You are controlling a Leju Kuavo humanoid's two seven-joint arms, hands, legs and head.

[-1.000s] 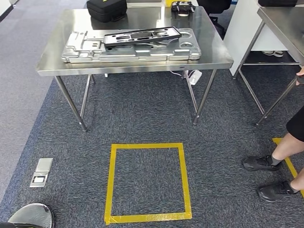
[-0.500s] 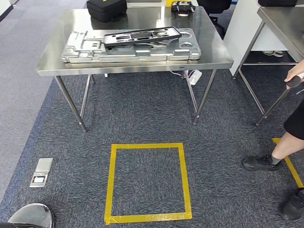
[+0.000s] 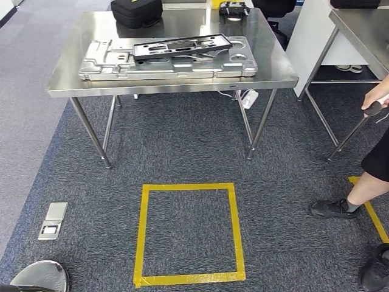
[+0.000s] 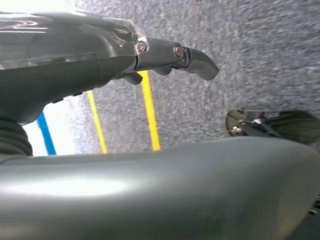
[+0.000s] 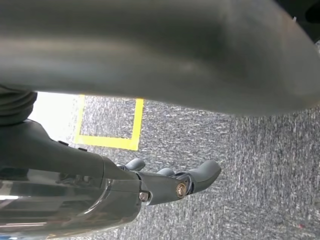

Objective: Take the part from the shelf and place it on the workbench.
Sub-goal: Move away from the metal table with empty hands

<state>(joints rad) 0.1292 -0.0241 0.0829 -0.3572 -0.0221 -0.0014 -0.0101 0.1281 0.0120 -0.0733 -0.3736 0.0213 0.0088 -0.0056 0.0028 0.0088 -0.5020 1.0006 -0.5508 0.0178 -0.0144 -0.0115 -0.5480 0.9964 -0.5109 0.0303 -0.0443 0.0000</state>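
Note:
A steel workbench stands ahead of me across the carpet. On it lies a large flat silver metal part with a black frame-shaped part resting on top. My left hand hangs over the carpet with its fingers stretched out and nothing in them. My right hand hangs the same way, its fingers extended over the carpet and holding nothing.
A yellow tape square marks the carpet in front of the workbench. A black case sits at the bench's back. At the right stand a second steel table and a person, one hand holding a dark object. A floor socket lies left.
The person at the right has shifted: one foot moved toward the lower right corner, and the hand with the dark object came further into view. The bench and parts are unchanged.

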